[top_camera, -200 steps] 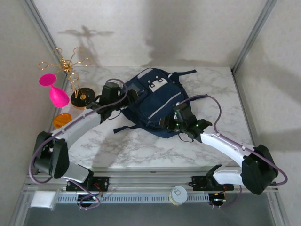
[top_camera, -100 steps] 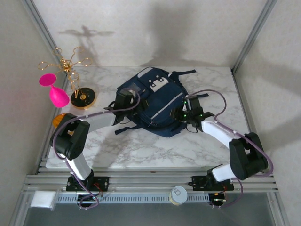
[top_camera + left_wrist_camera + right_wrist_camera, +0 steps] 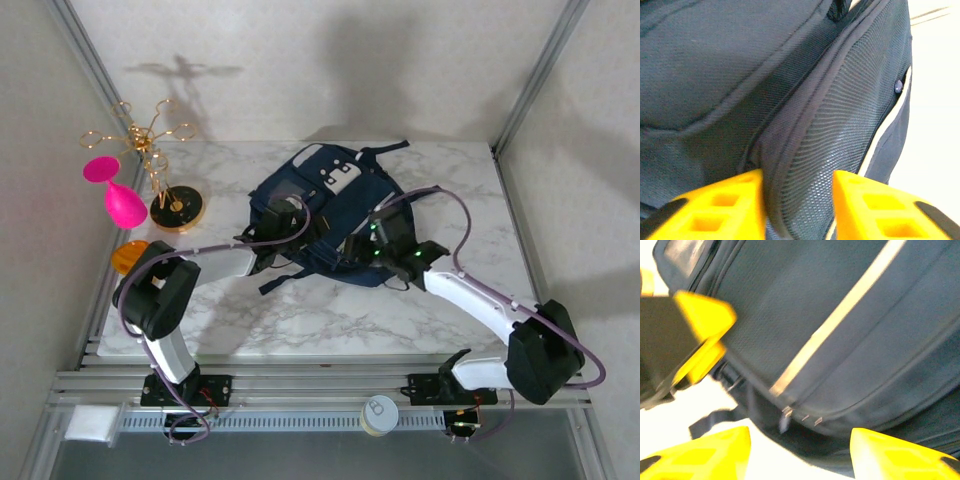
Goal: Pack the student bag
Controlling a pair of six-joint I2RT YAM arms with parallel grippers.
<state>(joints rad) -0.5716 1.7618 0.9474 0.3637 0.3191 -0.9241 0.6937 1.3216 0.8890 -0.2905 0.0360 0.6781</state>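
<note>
Student bag (image 3: 335, 205) lies flat in the middle of the table (image 3: 300, 315), front pocket and light stripe up, straps trailing off its near left edge.

Left side of the bag: my left gripper (image 3: 797, 200) has its jaws narrow on a raised fold of the mesh side panel. The fabric lies between the yellow fingers (image 3: 725, 205), which are still closing on it. I read that as not yet a pinch on the bag.

Near right edge of the bag: my right gripper (image 3: 797, 455) has its jaws wide, with nothing between them. It hangs just over the seam where the zipper pulls (image 3: 785, 419) sit below the stripe.

Step in hand, as I judge it: opening the bag. The left is to anchor the fabric so that the right can work the zipper.

Next move calls for a steady left hold, the right lowered onto one small pull and closed on it, then drawn along the zipper line.

Away to the left, well apart from the bag: a gold wire stand (image 3: 165, 150) and a pink goblet (image 3: 122, 203).
</note>
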